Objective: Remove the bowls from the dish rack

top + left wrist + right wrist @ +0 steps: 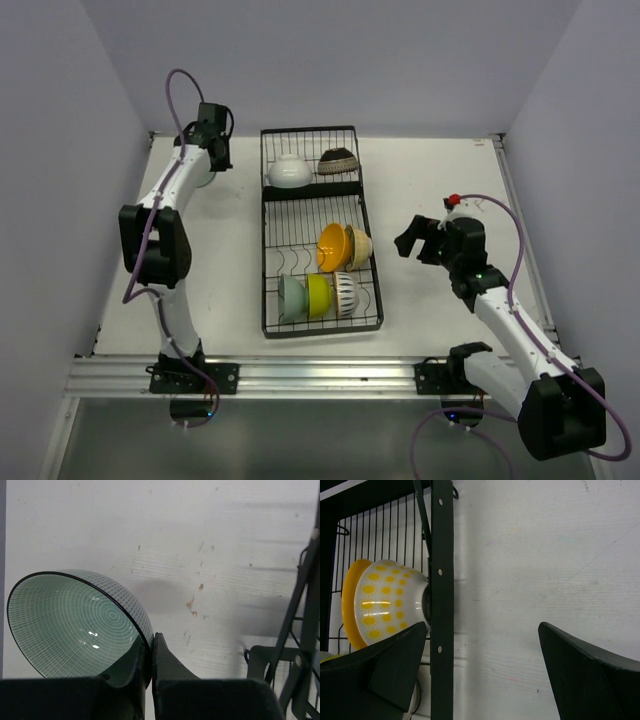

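Clamped shut, the left gripper (pixel 151 642) pinches the rim of a green bowl (pixel 75 625) in the left wrist view. That bowl is pale green with a fine grid pattern and a dark rim. It is tilted on its side with its hollow facing the camera, over the white table (pixel 225 540); whether it touches the surface I cannot tell. In the right wrist view, the right gripper (pixel 482 650) has its two dark fingers spread wide, over bare table just beside the rack (pixel 442 580). Behind the rack's black edge bar a cream bowl (pixel 390 602) dotted with yellow stands on edge, with an orange bowl (pixel 349 605) tucked against it on the far side from the bar. From the top view, the rack lies lengthwise in the middle of the table between the arms. Its small far section holds a white bowl (pixel 289 170) and a dark bowl (pixel 338 160) side by side. The orange and cream pair stands in the middle of the larger section. At the near end a second green bowl (pixel 292 297), a yellow-green bowl (pixel 318 294) and a striped bowl (pixel 345 293) stand on edge in a row, touching. The left arm reaches to the far left corner, well apart from the rack; the right gripper hovers near its right side.
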`<action>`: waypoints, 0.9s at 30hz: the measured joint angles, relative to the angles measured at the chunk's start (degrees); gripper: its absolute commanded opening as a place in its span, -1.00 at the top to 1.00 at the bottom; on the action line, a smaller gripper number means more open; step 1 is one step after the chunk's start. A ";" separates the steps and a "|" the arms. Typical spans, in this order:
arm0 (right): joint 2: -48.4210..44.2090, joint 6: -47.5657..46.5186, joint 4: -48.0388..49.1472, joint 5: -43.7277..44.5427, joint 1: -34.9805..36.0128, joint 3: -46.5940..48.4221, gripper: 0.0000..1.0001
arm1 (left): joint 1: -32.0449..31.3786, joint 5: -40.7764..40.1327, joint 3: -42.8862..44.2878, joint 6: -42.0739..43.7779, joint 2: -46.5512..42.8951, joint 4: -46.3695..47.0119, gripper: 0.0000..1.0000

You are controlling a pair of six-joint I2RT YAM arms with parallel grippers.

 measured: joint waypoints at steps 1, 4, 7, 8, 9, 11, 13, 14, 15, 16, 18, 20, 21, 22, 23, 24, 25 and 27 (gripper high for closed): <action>0.00 0.00 0.00 0.22 0.15 0.00 -0.97 | 0.59 0.11 1.22 0.00 1.44 -0.61 1.00; 0.00 -0.02 -0.07 0.48 0.28 0.00 -0.97 | 1.88 0.13 6.08 -0.02 6.27 -2.82 1.00; 0.00 -0.02 -0.11 0.55 0.46 0.00 -0.97 | 2.21 0.52 9.88 -0.04 9.94 -4.28 1.00; 0.00 -0.02 -0.13 0.68 0.50 0.00 -0.97 | 2.21 0.74 10.73 -0.04 10.88 -4.50 1.00; 0.00 -0.02 -0.15 0.76 0.55 0.00 -0.97 | 2.21 0.98 11.08 -0.04 11.50 -4.50 1.00; 0.00 -0.02 -0.22 0.94 0.68 0.00 -0.97 | 2.21 1.42 11.13 -0.04 12.31 -4.92 1.00; 0.02 -0.02 -0.22 1.05 0.83 0.00 -0.97 | 2.19 1.68 11.13 -0.07 12.94 -5.44 1.00; 0.02 -0.04 -0.22 1.20 0.94 0.00 -0.97 | 2.21 1.73 11.04 -0.07 13.22 -5.60 1.00; 0.02 -0.04 -0.22 1.44 1.03 0.00 -0.97 | 2.21 1.73 10.93 -0.04 13.57 -5.86 0.97; 0.02 -0.04 -0.22 1.60 1.03 0.00 -0.97 | 2.21 1.70 10.91 -0.04 13.75 -5.95 0.94; 0.02 -0.04 -0.22 1.95 1.18 0.00 -0.97 | 2.21 1.62 10.25 -0.04 13.90 -5.70 0.88; 0.02 -0.04 -0.22 1.99 1.29 0.00 -0.97 | 2.23 1.62 9.68 -0.04 14.08 -5.97 0.88; 0.02 -0.07 -0.22 2.01 1.31 0.00 -0.97 | 2.27 1.62 9.51 -0.04 14.21 -5.97 0.87; 0.02 -0.07 -0.24 2.03 1.33 0.00 -0.97 | 2.32 1.60 9.40 -0.04 14.36 -5.95 0.87; 0.02 -0.07 -0.24 2.03 1.38 0.00 -0.97 | 2.36 1.57 9.33 -0.04 14.56 -5.95 0.87; 0.02 -0.07 -0.24 2.05 1.42 0.00 -0.97 | 2.43 1.57 9.33 -0.04 14.80 -5.92 0.87; 0.02 -0.07 -0.24 2.08 1.42 0.00 -0.97 | 2.45 1.57 9.33 -0.04 14.95 -5.90 0.87; 0.02 -0.07 -0.24 2.21 1.42 0.00 -0.97 | 2.54 1.57 9.22 -0.04 15.37 -5.88 0.84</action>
